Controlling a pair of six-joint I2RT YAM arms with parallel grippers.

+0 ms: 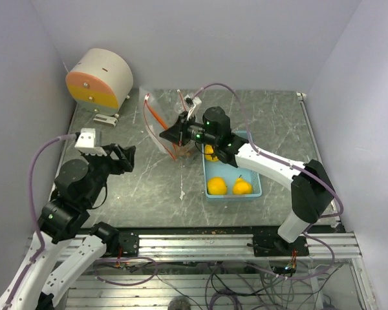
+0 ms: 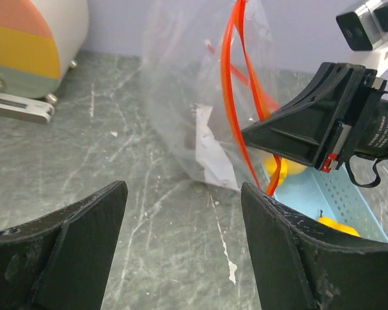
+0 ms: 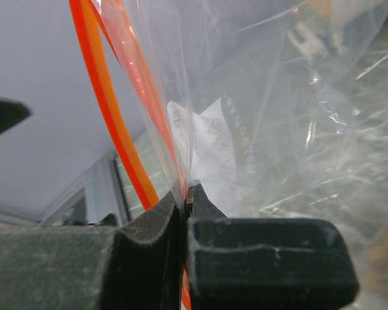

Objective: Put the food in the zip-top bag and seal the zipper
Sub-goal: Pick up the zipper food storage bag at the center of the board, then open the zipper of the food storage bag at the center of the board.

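Note:
The clear zip-top bag (image 1: 163, 123) with an orange zipper (image 3: 110, 123) stands at the table's middle back, mouth up. My right gripper (image 1: 171, 134) is shut on the bag's edge by the zipper; in the right wrist view the gripper (image 3: 184, 194) has plastic pinched between its jaws. Something brown (image 1: 185, 152) shows dimly in the bag's bottom. Three yellow-orange fruits (image 1: 216, 186) lie in the light blue tray (image 1: 231, 197). My left gripper (image 1: 126, 155) is open and empty, left of the bag; in its own view the gripper (image 2: 184, 194) faces the bag (image 2: 194, 97). No apple shows.
A round cream, orange and yellow device (image 1: 98, 79) stands at the back left corner with a white bracket (image 1: 105, 119) in front of it. The tray lies right of the bag, under my right arm. Walls close in on three sides.

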